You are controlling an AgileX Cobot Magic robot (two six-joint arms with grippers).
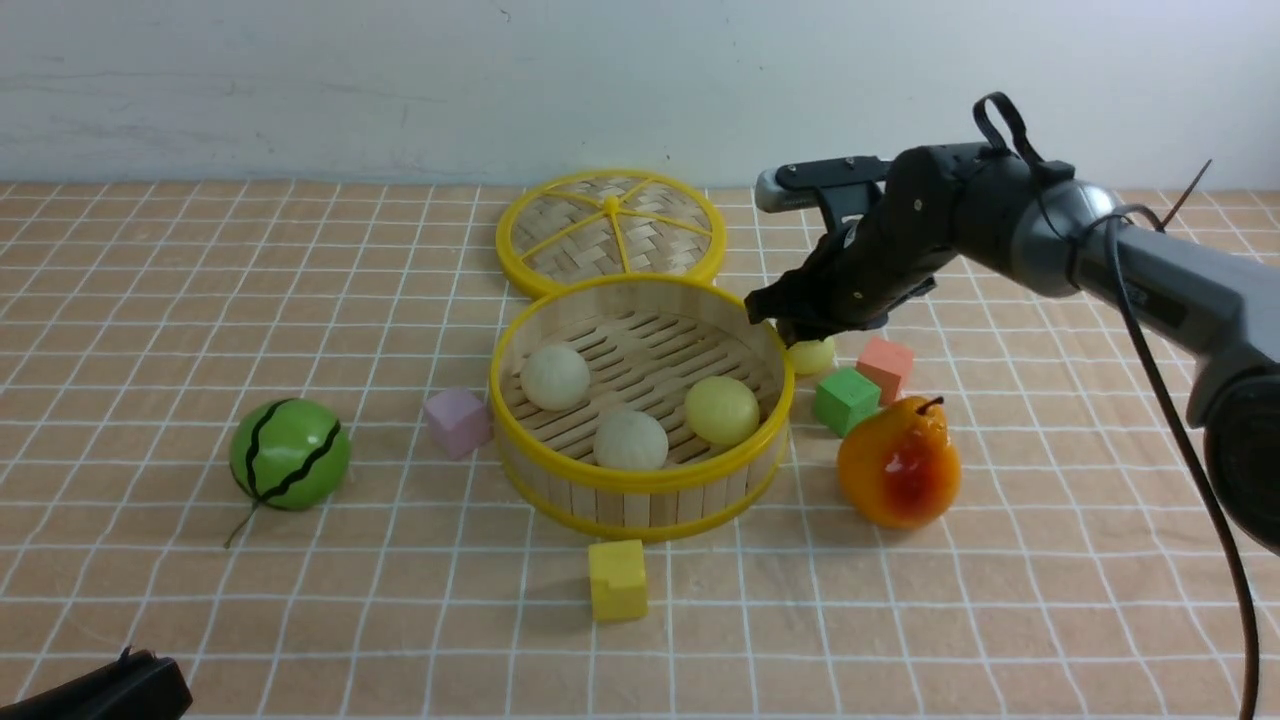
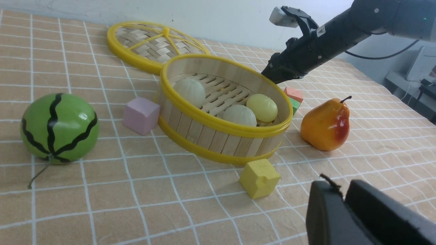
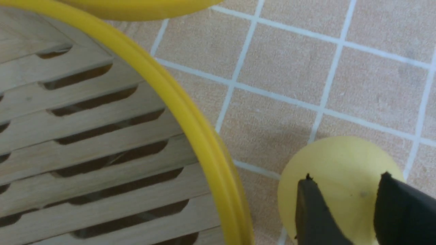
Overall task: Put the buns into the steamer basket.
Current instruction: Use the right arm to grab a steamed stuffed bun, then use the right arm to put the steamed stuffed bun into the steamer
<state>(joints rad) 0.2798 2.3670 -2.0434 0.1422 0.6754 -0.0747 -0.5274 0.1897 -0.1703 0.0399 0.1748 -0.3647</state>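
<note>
Hovering at the right of the round bamboo steamer basket with yellow plastic rims (image 1: 640, 482), the right arm's black two-fingered claw (image 1: 785, 322) hangs over the one pale yellow round bun left outside (image 1: 812, 355), which sits on the checked orange tablecloth (image 1: 300, 620) just beside the basket's right wall. The claw is released: in the right wrist view its fingertips (image 3: 308, 194) stand parted with the bun's crown showing through the gap. Whether they touch it I cannot tell. An off-white pleated bun at the far left (image 1: 555, 377), a second off-white bun at the near side (image 1: 630, 440) and a pale yellow bun at the right (image 1: 722, 410) lie inside on the slatted floor. The gap looks narrow for the ball, so closing from here might pinch only its top and squirt it away to the right, toward the green foam cube (image 1: 845, 400) and the salmon foam cube (image 1: 885, 367) close by. A hard squeeze could let the soft ball pop free in the air. A low carry to the left would probably clip the rim and shove the basket or knock the bun loose. A drop onto the yellow bun inside could bounce back out. The left arm's black claw (image 2: 344, 207) waits near and far to the left, holding nothing. It is nearly shut.
</note>
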